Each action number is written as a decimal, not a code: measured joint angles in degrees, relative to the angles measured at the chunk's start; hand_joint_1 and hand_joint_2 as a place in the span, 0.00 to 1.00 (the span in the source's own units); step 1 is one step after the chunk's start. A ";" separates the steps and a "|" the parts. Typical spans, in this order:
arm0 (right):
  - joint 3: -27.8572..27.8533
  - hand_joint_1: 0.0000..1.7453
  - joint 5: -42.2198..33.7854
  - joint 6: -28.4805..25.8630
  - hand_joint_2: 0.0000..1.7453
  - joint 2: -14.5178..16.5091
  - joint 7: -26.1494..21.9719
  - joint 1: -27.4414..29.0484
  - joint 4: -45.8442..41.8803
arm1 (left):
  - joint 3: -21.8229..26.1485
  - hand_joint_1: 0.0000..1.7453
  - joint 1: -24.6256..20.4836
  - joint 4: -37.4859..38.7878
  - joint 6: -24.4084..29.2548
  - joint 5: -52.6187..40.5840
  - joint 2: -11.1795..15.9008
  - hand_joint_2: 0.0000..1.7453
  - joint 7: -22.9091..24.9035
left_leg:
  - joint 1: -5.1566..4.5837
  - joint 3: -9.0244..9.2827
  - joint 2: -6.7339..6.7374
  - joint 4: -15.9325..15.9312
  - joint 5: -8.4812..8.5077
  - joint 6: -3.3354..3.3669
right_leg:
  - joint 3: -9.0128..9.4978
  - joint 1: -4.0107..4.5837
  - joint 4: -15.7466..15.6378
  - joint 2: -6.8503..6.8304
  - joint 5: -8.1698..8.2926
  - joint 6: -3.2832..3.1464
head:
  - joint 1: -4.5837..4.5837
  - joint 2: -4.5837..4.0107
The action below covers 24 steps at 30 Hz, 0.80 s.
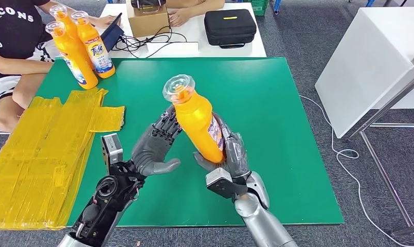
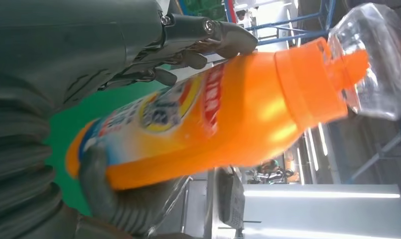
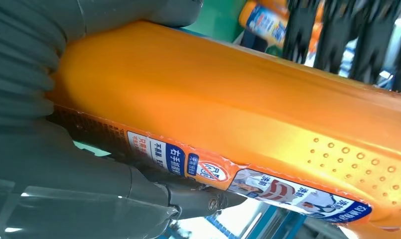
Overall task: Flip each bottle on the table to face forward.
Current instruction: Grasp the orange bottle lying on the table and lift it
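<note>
Right hand [image 1: 230, 154] grips the glossy orange bottle [image 1: 197, 121], clear domed cap up; left hand [image 1: 156, 146] open beside it.

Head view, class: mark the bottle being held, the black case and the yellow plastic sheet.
held bottle [image 1: 194, 121], head view, on its orange body below the cap
black case [image 1: 230, 27], head view, middle of its lid
yellow plastic sheet [image 1: 40, 154], head view, its flat middle

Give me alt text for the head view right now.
Over a green table, the right hand grips a tilted orange bottle while the left hand touches its side. Three more orange bottles stand at the far left corner beside a seated person.
</note>
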 joint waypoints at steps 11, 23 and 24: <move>8.34 1.00 2.02 -0.50 1.00 0.19 1.73 -0.61 2.21 | 0.74 0.00 -3.91 5.21 3.78 2.24 -0.02 1.00 1.66 | 0.01 -0.01 0.00 0.00 0.00 0.00 | -0.01 -0.01 0.00 -0.01 -0.01 -0.01 | 0.01 0.00; 10.09 1.00 1.99 -1.15 1.00 -0.16 3.39 -2.00 6.23 | 2.44 0.44 -5.07 12.07 3.70 5.11 -0.05 1.00 1.79 | 0.00 -0.02 0.00 0.00 0.00 0.00 | -0.01 -0.01 0.00 -0.01 0.00 0.00 | 0.00 0.00; 10.14 1.00 1.98 -1.18 1.00 -0.16 3.33 -2.19 6.57 | 2.57 0.59 -4.96 12.13 4.00 4.95 -0.10 1.00 1.53 | 0.00 -0.02 0.00 0.00 0.00 0.00 | -0.01 -0.01 0.00 -0.01 0.00 0.00 | 0.00 0.00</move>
